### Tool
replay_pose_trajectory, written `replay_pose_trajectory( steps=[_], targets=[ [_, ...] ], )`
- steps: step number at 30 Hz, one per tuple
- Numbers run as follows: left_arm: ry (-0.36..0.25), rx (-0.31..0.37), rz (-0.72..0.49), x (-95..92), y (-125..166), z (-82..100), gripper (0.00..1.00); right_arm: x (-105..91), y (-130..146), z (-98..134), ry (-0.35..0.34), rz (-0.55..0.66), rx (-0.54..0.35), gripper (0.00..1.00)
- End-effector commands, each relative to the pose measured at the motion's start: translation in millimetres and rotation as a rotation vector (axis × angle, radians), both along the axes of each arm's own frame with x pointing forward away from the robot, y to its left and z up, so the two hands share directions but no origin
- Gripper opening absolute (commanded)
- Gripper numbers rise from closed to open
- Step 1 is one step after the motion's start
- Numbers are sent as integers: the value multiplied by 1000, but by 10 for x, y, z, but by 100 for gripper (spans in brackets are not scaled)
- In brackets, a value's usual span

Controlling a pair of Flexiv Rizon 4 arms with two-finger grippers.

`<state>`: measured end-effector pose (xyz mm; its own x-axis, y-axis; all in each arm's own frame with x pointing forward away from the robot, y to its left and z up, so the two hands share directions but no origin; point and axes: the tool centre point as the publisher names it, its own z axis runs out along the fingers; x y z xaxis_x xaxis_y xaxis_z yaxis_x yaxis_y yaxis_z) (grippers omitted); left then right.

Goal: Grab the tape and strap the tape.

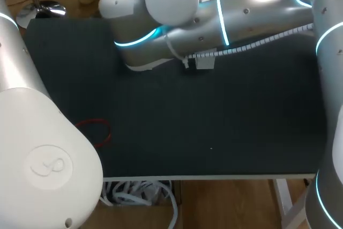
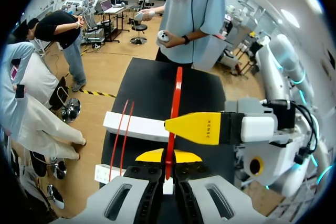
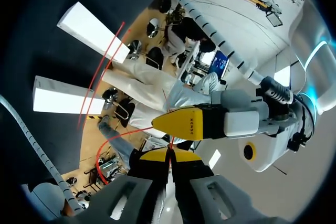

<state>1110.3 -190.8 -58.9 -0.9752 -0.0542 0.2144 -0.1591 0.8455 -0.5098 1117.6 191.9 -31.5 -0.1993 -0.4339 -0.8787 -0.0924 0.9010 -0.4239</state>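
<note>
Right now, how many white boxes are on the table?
2. One box lies ahead of the left claw; the other box sits nearer, beside it. Part of one shows in the head view.

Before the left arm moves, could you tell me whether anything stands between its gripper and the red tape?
Nothing visible does. In the left wrist view the red tape runs up from between the closed fingers of the left gripper, and the right gripper holds it just ahead.

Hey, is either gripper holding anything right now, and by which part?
Both hold the red tape: the left gripper and the right gripper each pinch its flat strip, close beside each other. Whether near an end cannot be told.
</note>
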Motion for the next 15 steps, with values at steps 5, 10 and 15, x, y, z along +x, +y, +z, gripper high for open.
replay_pose_trajectory(
  steps=[5, 10, 15],
  targets=[
    [5, 6, -3, 20, -19, 24, 0, -8, 62, 18, 14, -7, -10, 0],
    [5, 6, -3, 20, -19, 24, 0, -2, 75, 12, 11, -11, -14, 0],
    [5, 6, -3, 20, -19, 24, 0, 5, 80, 9, 9, -16, -17, 0]
  ],
)
